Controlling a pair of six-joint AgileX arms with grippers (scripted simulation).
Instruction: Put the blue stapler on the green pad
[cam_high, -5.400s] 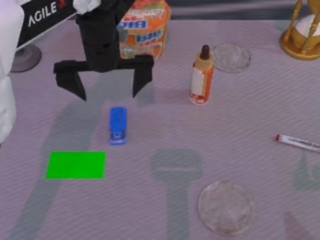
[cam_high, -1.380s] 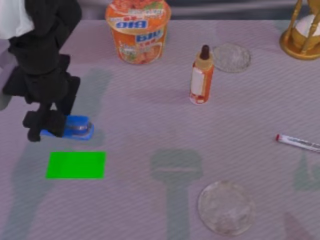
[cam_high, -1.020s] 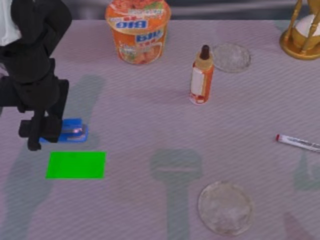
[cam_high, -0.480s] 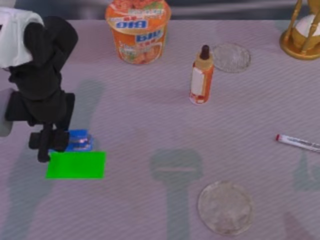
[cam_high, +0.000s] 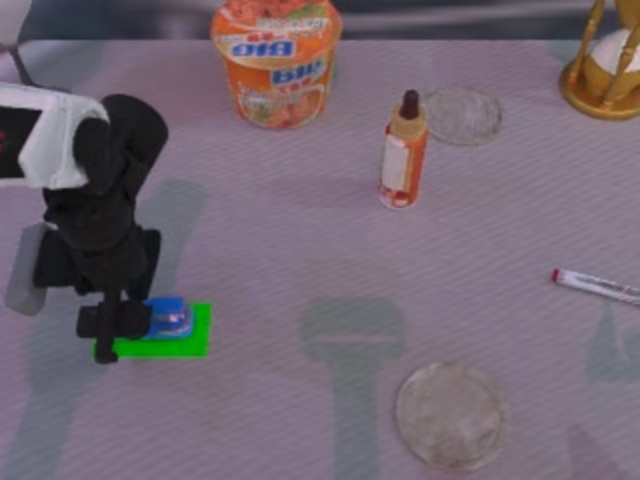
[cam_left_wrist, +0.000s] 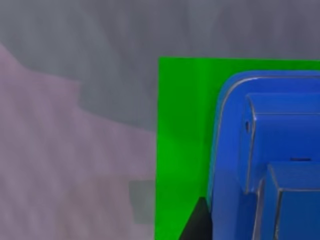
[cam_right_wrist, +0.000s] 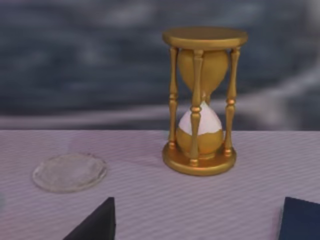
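The blue stapler (cam_high: 168, 317) is held in my left gripper (cam_high: 116, 322), which is shut on it from above. Arm and gripper hide the stapler's left part in the top view. It sits over the green pad (cam_high: 196, 336); whether it touches the pad I cannot tell. The left wrist view shows the stapler (cam_left_wrist: 270, 150) close up against the pad (cam_left_wrist: 182, 125), with one black fingertip (cam_left_wrist: 200, 225) pressed to its side. My right gripper (cam_right_wrist: 200, 222) shows only in its wrist view, open and holding nothing, at the table's far right.
An orange noodle cup (cam_high: 275, 60) stands at the back. An orange bottle (cam_high: 403, 150) stands mid-table near a clear disc (cam_high: 462, 115). A gold hourglass (cam_high: 605, 65) is at the back right, a marker (cam_high: 597, 285) at the right edge, and another clear disc (cam_high: 452, 415) in front.
My left gripper took hold of the stapler, turned it crosswise and carried it left, then toward the front edge. It has come over the green pad in the last half second.
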